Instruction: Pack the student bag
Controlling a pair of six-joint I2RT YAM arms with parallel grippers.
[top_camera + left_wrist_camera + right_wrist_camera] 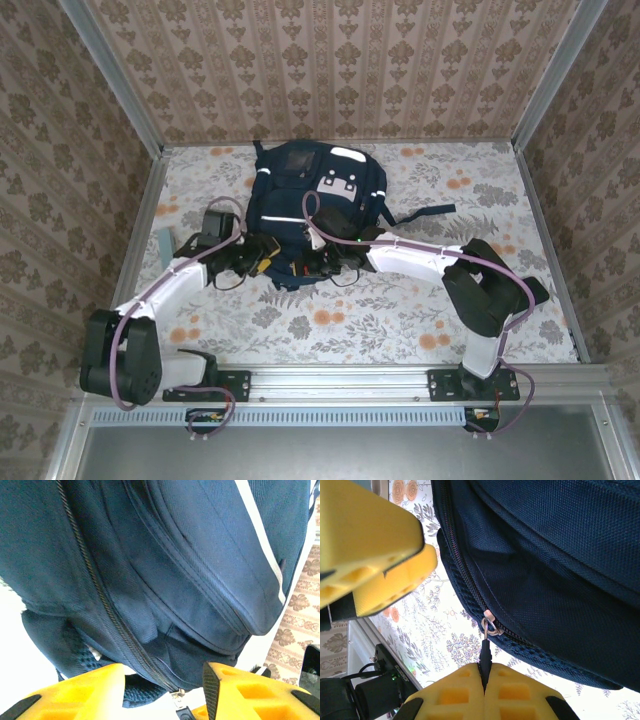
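Student bag [315, 195] sits at twelve o'clock. Right gripper [484, 672] pinches its zipper pull [485, 655]; left gripper [162, 680], spread, should clamp the bag before pulling.

From above, my left gripper [268, 266] and right gripper [300, 266] looked small but could be seen. The zipper pull [485, 652] had its end buried between my right fingers [517, 695]. The student bag [545, 555] overran both wrist frames.
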